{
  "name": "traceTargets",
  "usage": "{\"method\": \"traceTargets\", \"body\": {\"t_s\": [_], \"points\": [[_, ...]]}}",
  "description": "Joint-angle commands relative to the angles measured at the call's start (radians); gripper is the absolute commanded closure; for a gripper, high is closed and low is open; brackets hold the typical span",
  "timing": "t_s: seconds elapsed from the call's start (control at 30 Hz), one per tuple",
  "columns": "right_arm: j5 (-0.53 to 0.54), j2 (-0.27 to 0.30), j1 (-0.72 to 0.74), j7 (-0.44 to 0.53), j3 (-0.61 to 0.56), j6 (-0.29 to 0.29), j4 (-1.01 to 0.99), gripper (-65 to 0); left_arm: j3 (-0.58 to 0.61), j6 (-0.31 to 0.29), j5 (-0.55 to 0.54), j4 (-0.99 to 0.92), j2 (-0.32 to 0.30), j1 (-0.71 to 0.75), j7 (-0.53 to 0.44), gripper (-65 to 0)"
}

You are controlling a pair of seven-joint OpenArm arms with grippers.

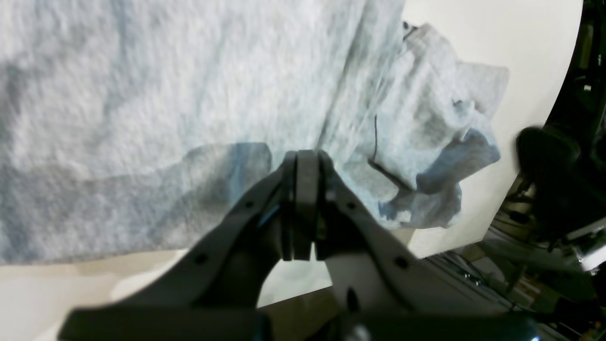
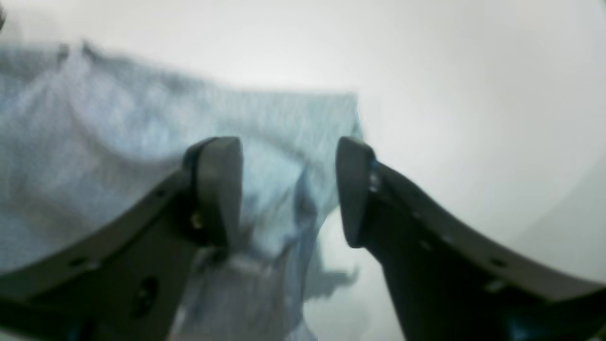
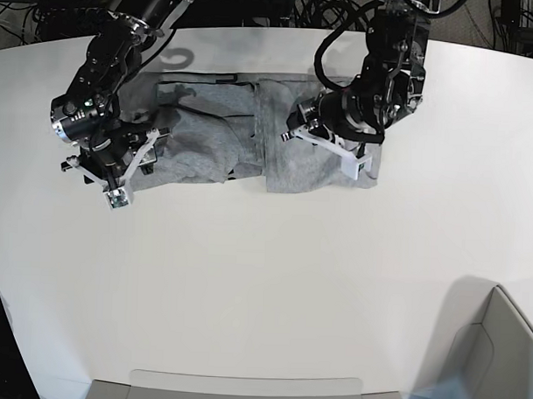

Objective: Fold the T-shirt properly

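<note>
The heather-grey T-shirt (image 3: pixel 251 133) lies partly folded and rumpled on the white table (image 3: pixel 264 278), plain side showing. My left gripper (image 3: pixel 353 166) is over the shirt's right end. In the left wrist view it (image 1: pixel 305 158) is shut, its tips above the cloth (image 1: pixel 142 94); I cannot tell whether any fabric is pinched. A bunched part of the shirt (image 1: pixel 426 142) lies to its right. My right gripper (image 3: pixel 116 187) is at the shirt's left end. In the right wrist view it (image 2: pixel 284 189) is open, with the shirt's edge (image 2: pixel 142 123) between its fingers.
A grey bin (image 3: pixel 497 356) stands at the front right corner and a flat grey tray (image 3: pixel 242 387) at the front edge. Cables and dark equipment (image 3: pixel 282 3) lie behind the table. The table's edge (image 1: pixel 535 142) is close to the bunched cloth.
</note>
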Motion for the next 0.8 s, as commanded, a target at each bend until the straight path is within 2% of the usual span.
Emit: {"method": "traceTargets", "body": {"t_s": [0.0,0.07,0.37,0.47,0.77], "points": [[0.031,0.034,0.021,-0.045,0.021,0.015,0.01,-35.2,-0.002,0.002,-0.013,0.004,0.001,-0.009,0.008,0.0],[0.104,0.06,0.019,-0.108,0.048,0.015,-0.018,-35.5,0.0,0.002,-0.015,-0.021,0.001,-0.009,0.0,0.0],[0.252,0.146,0.013,-0.111,0.114,0.015,-0.222,-35.5,0.0,0.0,-0.015,-0.117,0.001,-0.01,-0.003,0.0],[0.279,0.149,0.013,-0.111,0.142,0.015,-0.294,-35.5,0.0,0.0,-0.015,-0.117,0.001,-0.012,-0.004,0.0],[0.279,0.148,-0.01,-0.108,0.185,0.015,-0.342,-35.5,-0.007,0.0,-0.015,-0.117,0.001,-0.016,-0.004,0.0]]}}
